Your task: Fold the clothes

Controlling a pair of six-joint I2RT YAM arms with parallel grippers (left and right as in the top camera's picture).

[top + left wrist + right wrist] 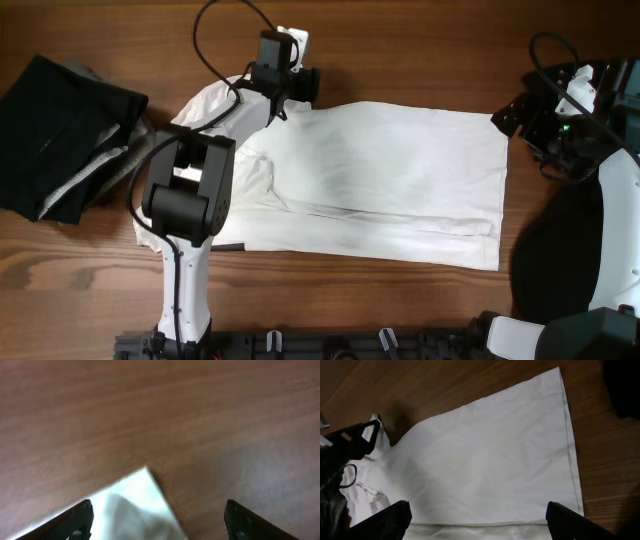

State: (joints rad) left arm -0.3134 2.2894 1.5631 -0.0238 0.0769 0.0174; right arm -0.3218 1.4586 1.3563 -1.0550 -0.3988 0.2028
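- The left gripper (pixel 157 512) is standing with its jaws wide apart and clamping nothing. A white corner of cloth (pixel 135 507) is lying flat on the wood between its fingers.
- That corner is probably sitting there because this is the far, sleeve-side edge of the white T-shirt (pixel 390 175), where a flap would be laid down.
- The right gripper (pixel 477 512) is hovering open and empty too, looking down at the shirt's hem end, apart from the cloth.
- The T-shirt is lying spread across the middle of the worktop (pixel 400 50), hem toward the right arm and sleeves under the left arm. A long crease is running along its near side, so I judge one lengthwise fold to be in place.
- The hem edge is lying straight and fully exposed, offering the right gripper an easy pinch line.
- Bare wood is showing beyond the far edge and near the hem, giving room to swing.
- A dark pile of garments (pixel 60 130) is crowding the left side, and a black cloth (pixel 550 270) is lying by the right arm, both apart from the shirt.
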